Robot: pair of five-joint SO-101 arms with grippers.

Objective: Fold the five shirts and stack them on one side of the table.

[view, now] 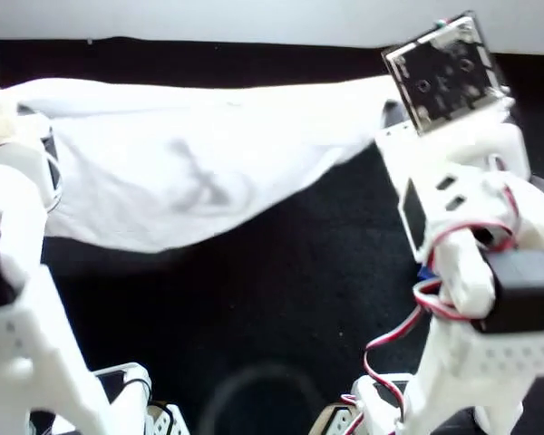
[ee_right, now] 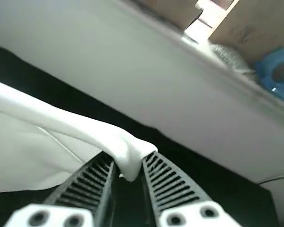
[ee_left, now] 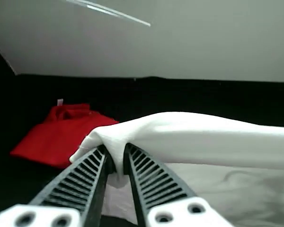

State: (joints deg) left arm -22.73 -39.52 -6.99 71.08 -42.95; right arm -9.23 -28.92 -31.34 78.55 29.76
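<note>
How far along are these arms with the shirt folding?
Done, it seems: a red shirt lies as a folded bundle on the black table. In hand: the left gripper and right gripper each pinch an end of a white shirt, stretched between them. Left: folding this one, stacking it, then the remaining shirts.

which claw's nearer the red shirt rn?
Left. The left claw, shut on one end of the white shirt, sits just short of the red shirt; the right claw pinches the white shirt's opposite end, farther away.
</note>
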